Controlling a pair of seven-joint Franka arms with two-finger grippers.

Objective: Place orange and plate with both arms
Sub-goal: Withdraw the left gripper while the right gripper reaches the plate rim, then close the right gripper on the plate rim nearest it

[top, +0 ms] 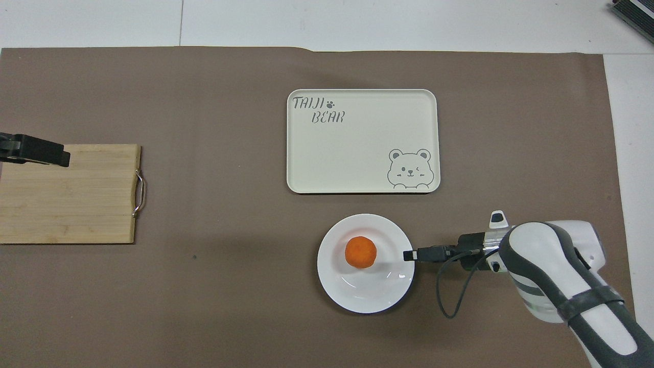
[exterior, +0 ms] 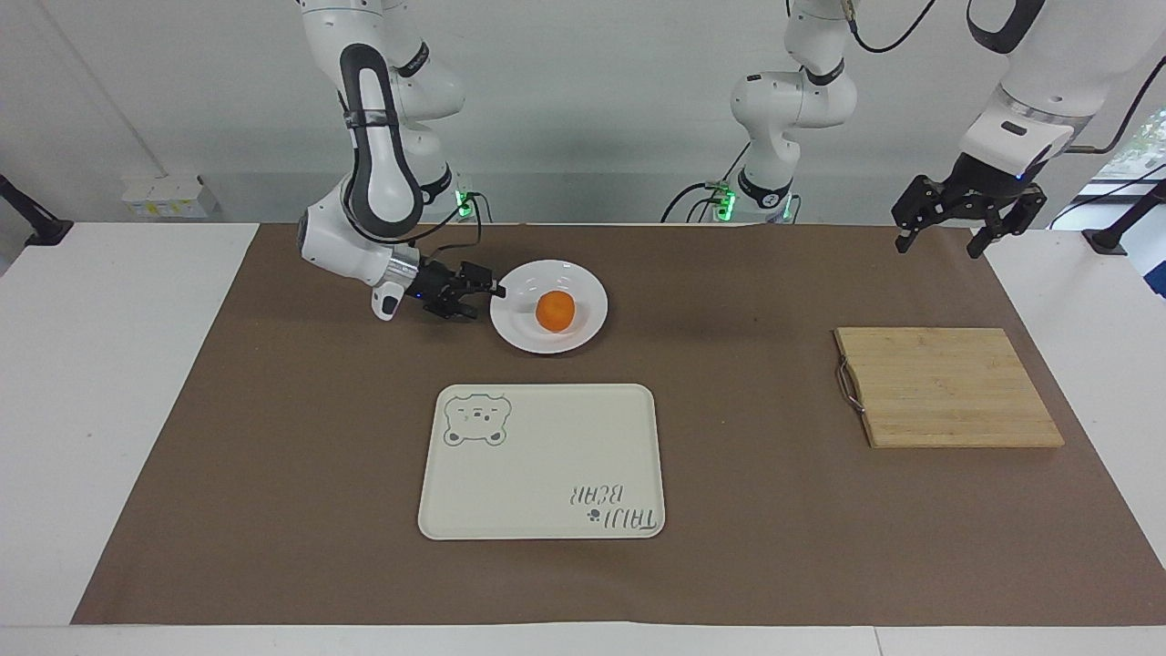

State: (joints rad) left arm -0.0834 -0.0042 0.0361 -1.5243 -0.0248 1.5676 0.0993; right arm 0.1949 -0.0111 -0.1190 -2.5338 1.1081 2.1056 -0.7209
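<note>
- Right gripper (exterior: 487, 297), fingers spread, sits low at the white plate's (exterior: 583, 321) rim, seemingly straddling its edge; the orange (exterior: 555, 311) lies just past the fingertips.
- Left gripper (exterior: 967, 219), fingers apart and empty, hangs high, well apart from the plate.

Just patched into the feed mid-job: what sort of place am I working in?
Most likely a robotics lab bench set up for tabletop tests: two arms mounted at a white table covered with a brown paper mat, and bare white walls. Household props only: plate, tray, cutting board, an orange.

bright orange fruit (exterior: 555, 311), glossy white plate (exterior: 588, 333), cream tray (exterior: 547, 456) with grey bear drawing, brown table cover (exterior: 273, 456).
</note>
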